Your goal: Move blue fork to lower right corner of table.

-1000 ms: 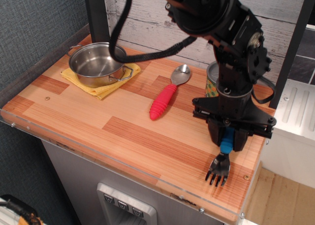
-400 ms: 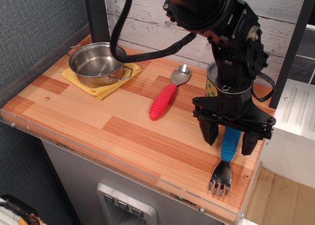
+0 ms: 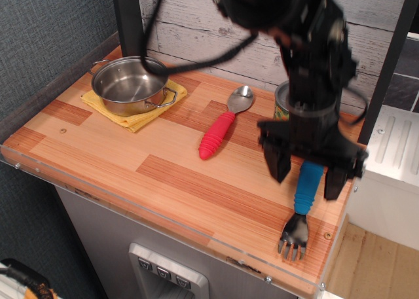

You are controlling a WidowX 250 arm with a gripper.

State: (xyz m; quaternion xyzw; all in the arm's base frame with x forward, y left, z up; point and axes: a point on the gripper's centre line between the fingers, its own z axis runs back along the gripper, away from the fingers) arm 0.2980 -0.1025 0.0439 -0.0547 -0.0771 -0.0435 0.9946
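The blue fork (image 3: 303, 203) is seen lying flat on the table (image 3: 131, 168), directly beneath the gripper (image 3: 308, 175), its tines pointed past the fingertips toward the near right corner. The gripper's jaws are spread wide on either side of the handle and nothing is held. The placement looks done, so a straight upward retreat is advised, so that the fork is not nudged.
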